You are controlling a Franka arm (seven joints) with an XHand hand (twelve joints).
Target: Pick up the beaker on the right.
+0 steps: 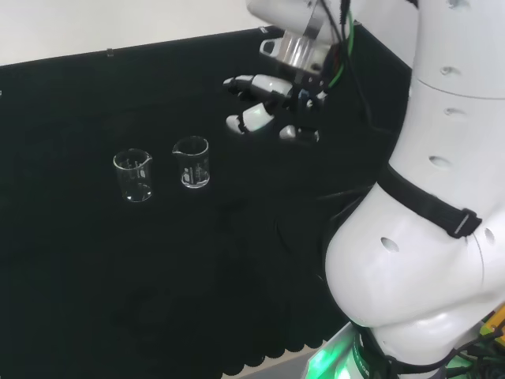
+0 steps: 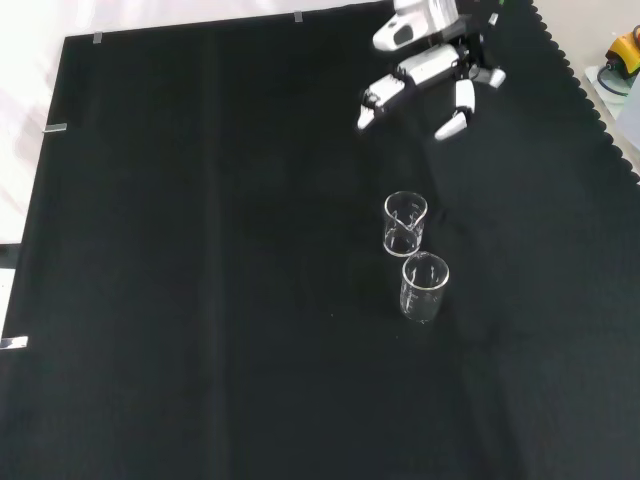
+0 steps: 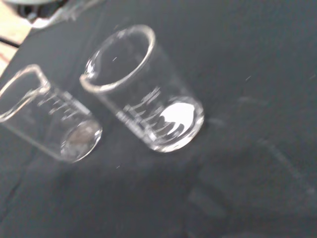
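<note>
A second clear glass beaker (image 1: 133, 175) stands just left of the small clear glass spouted beaker (image 1: 192, 163) in the head view, on the black-clothed counter (image 1: 95, 268). The black and white hand (image 1: 268, 106) hovers apart, fingers (image 2: 452, 123) spread, holding nothing

Second clear beaker (image 1: 132, 175) upright at head view's left, black cloth (image 1: 95, 276)

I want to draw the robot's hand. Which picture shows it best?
The front view: the hand hangs over the black cloth with its fingers bent and spread apart, away from both beakers. In the head view the hand is partly tucked under the arm's white link, so less of its shape shows.
</note>
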